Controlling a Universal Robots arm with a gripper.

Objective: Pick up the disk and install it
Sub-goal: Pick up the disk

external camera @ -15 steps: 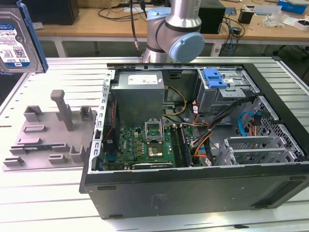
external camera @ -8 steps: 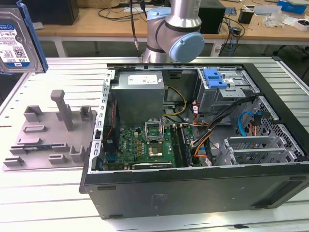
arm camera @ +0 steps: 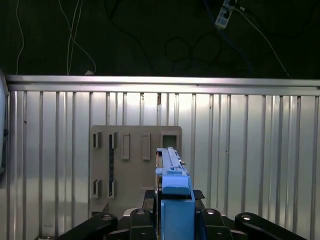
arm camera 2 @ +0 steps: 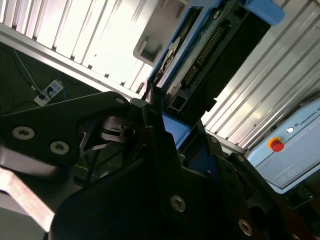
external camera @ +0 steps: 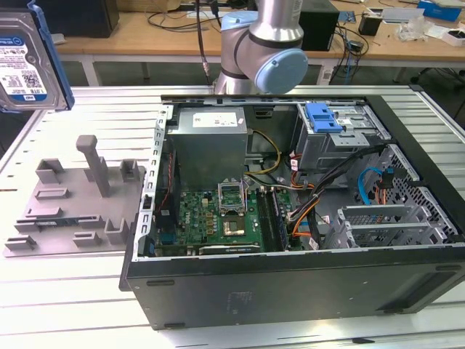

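So: gripper [arm camera: 172,202] clamped on the disk [external camera: 25,58] | its long axis lies across the gripper | up above the grey holder [external camera: 73,211] by the table's [external camera: 87,313] edge | computer case [external camera: 290,291] well apart, exterior view's right

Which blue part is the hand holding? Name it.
The disk, blue-framed, held up off the table; the blue clip sits on the cage inside the case.

Ribbed aluminium table [external camera: 65,305] was brightly lit, cluttered wooden workbench [external camera: 145,33] sat behind, power strip [arm camera: 223,16] lay on dark floor [arm camera: 150,45].
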